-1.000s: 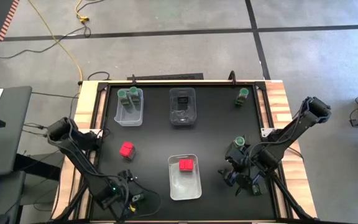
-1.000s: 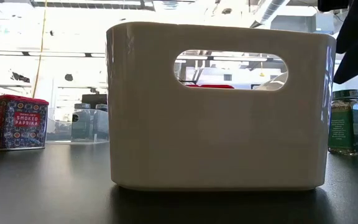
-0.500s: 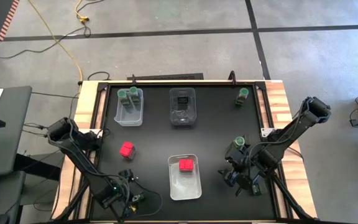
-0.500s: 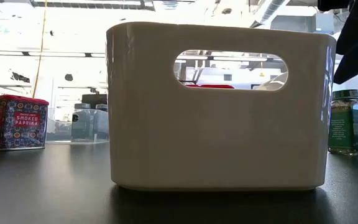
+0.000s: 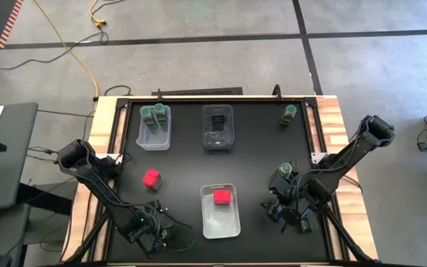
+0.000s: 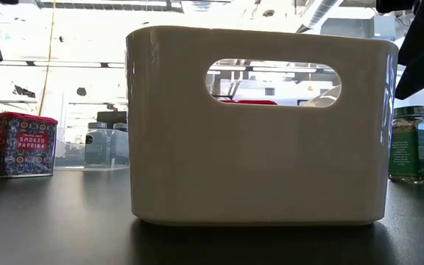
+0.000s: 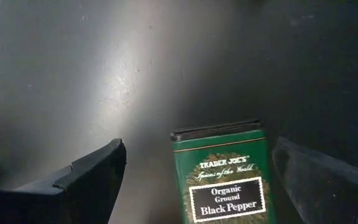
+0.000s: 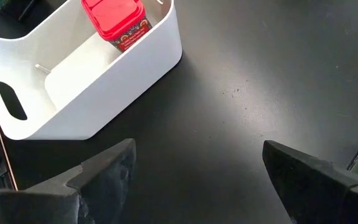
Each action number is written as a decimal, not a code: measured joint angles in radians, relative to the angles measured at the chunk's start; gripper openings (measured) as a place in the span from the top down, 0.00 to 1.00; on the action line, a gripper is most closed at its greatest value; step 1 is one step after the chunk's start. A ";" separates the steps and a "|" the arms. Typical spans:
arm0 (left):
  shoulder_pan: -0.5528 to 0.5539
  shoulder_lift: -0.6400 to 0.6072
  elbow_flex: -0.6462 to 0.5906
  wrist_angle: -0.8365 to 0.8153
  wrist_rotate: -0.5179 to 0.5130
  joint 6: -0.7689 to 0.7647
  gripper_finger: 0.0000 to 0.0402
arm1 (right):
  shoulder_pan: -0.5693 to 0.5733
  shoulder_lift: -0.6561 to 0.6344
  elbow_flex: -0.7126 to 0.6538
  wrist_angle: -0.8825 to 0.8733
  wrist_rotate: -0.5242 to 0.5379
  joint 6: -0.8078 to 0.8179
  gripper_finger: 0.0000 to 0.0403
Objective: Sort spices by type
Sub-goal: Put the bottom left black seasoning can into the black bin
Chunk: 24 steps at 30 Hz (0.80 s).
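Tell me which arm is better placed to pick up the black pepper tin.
Left. Its tool is open with the black pepper tin between the fingers; the right tool is over bare table near the white bin.

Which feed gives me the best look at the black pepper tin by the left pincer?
The left wrist view: the black pepper tin sits low in the frame between the open fingers of the left pincer, label readable. The high view shows only a small dark shape under that pincer. The low view does not show it, and the right wrist view shows only a bit of it at the top left corner.
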<state>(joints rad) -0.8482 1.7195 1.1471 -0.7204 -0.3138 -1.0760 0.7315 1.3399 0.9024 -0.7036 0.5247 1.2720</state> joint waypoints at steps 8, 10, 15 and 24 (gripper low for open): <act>0.018 0.000 -0.041 0.045 0.052 -0.002 0.04 | 0.001 0.000 0.000 0.000 0.000 -0.013 0.06; 0.024 0.000 -0.041 0.045 0.068 0.014 0.04 | 0.000 0.000 0.000 0.000 0.000 -0.014 0.06; 0.033 0.041 -0.041 0.049 0.119 0.024 0.04 | 0.000 0.000 0.000 0.000 0.000 -0.017 0.06; 0.043 0.095 -0.039 0.078 0.141 -0.029 0.06 | 0.000 0.000 0.000 0.001 0.000 -0.021 0.06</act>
<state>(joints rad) -0.8047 1.8145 1.1080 -0.6420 -0.1730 -1.1052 0.7319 1.3396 0.9024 -0.7029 0.5243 1.2507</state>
